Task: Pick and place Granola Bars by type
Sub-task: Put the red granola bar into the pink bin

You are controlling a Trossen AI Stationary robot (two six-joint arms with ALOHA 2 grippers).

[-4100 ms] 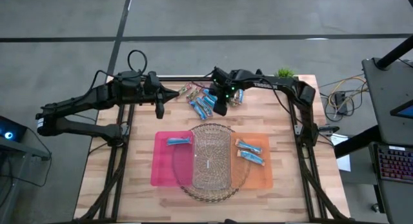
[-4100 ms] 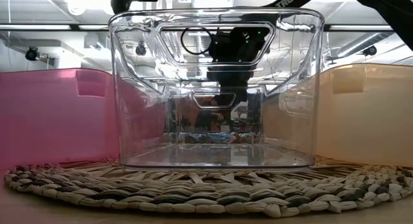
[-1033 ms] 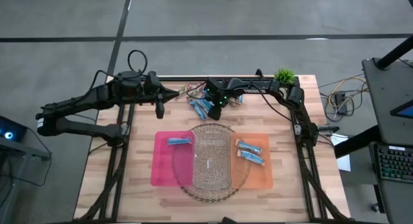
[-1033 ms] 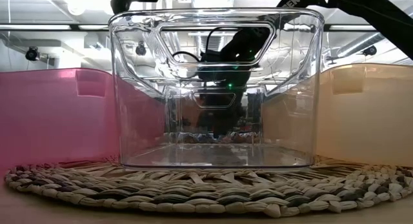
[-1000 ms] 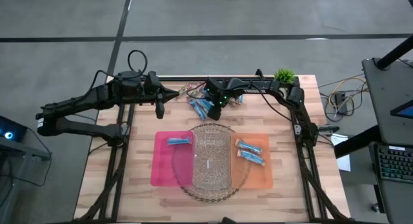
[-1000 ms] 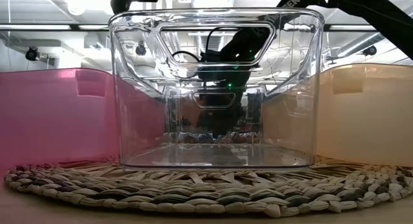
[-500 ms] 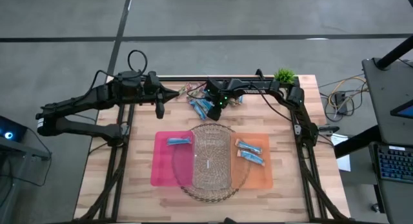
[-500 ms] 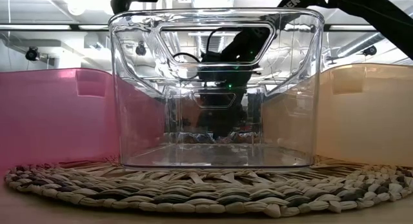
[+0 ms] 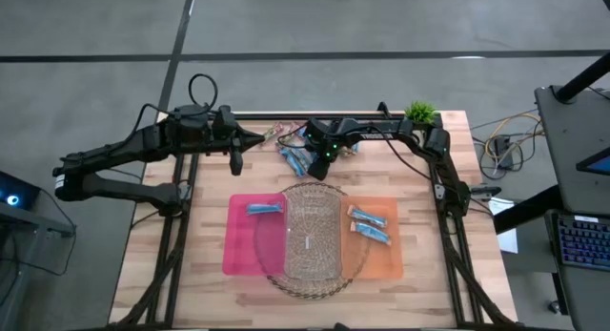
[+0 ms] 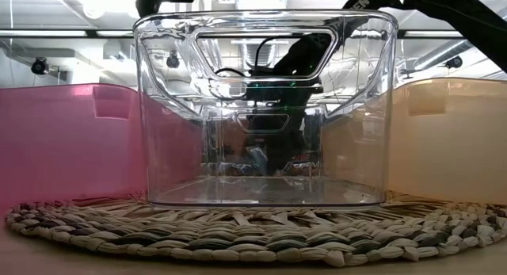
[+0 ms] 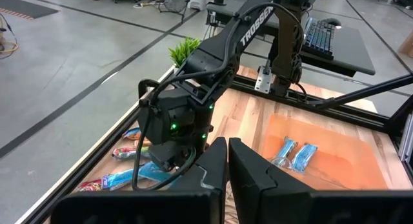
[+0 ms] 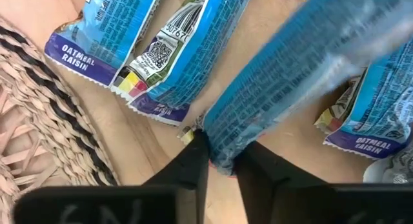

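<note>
Right gripper (image 9: 317,161): down at the loose pile of bars (image 9: 297,152) at the table's 12 o'clock edge; in its wrist view the dark fingers (image 12: 192,161) pinch the end of a blue bar (image 12: 290,88), which slants up off the wood.
Left gripper (image 9: 234,162): hovering at about 10 o'clock, just left of the pile; fingers (image 11: 216,161) pressed together, nothing between them.
Loose bars: mostly blue wrappers, a few pink-red ones at the pile's far left; blue "oatmeal raisin" wrappers (image 12: 122,40) lie flat beside the pinched one.
Pink bin (image 9: 238,250): at 7 o'clock, one blue bar (image 9: 265,209) inside.
Orange bin (image 9: 386,259): at 5 o'clock, two blue bars (image 9: 369,224) inside.
Clear bin (image 9: 313,237): centre, between the coloured bins, on a round woven mat (image 9: 270,274).
Potted plant (image 9: 419,110): at the 1 o'clock corner.
</note>
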